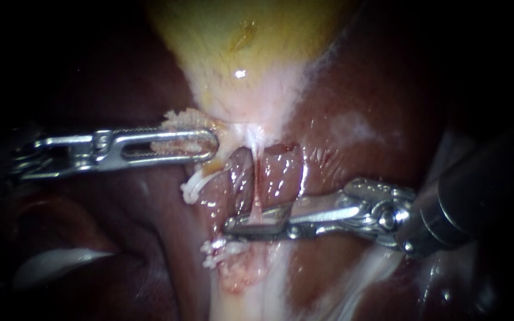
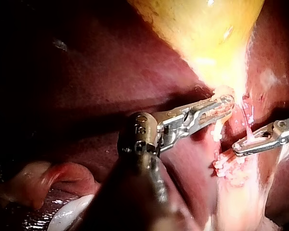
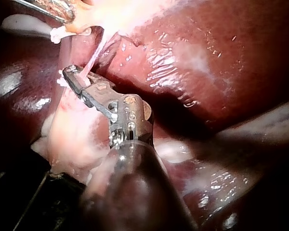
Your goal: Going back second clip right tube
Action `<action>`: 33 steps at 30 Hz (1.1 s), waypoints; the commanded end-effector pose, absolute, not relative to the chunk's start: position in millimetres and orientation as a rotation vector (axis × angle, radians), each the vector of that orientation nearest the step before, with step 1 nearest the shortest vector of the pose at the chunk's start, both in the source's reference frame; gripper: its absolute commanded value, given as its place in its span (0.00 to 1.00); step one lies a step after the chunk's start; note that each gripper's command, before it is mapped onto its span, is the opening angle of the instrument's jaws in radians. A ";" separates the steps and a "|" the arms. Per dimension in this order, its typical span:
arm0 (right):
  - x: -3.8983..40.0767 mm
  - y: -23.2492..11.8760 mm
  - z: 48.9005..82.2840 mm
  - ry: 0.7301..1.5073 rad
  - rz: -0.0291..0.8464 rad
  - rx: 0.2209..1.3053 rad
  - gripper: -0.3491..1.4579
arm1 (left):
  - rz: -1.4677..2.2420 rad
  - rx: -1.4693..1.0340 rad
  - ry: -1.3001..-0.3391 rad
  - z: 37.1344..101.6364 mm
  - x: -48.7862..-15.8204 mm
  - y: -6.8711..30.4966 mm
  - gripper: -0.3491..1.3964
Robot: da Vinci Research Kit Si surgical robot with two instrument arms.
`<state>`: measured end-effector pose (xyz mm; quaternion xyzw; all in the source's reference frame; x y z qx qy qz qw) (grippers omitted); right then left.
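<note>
Between right instrument's [image 1: 233, 227] jaws: tube [image 1: 257, 197].

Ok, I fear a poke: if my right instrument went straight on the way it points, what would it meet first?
The right instrument has the thin tube crossing its tip. Straight on, it would probably meet the liver just beyond, though depth is unclear.
</note>
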<state>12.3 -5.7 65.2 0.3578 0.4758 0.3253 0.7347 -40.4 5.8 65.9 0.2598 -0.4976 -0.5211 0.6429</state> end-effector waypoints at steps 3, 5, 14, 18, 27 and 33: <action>12.2 -5.7 65.2 1.045 0.714 0.787 0.00 | -1.186 0.594 -1.134 65.8 -40.4 5.8 0.00; 12.2 -5.7 65.2 1.045 0.714 0.787 0.00 | -1.186 0.594 -1.134 65.8 -40.3 5.8 0.00; 12.1 -5.9 65.4 1.081 0.604 0.728 0.42 | -1.185 0.594 -1.134 65.8 -40.3 5.8 0.00; 12.3 -6.1 65.8 1.098 0.597 0.718 0.46 | -1.185 0.594 -1.134 65.8 -40.3 5.8 0.00; 12.8 -7.2 67.2 1.112 0.556 0.693 0.47 | -1.185 0.594 -1.134 65.9 -40.3 5.7 0.00; 12.5 -8.1 66.6 1.145 0.521 0.745 0.47 | -1.184 0.594 -1.134 65.9 -40.1 5.7 0.00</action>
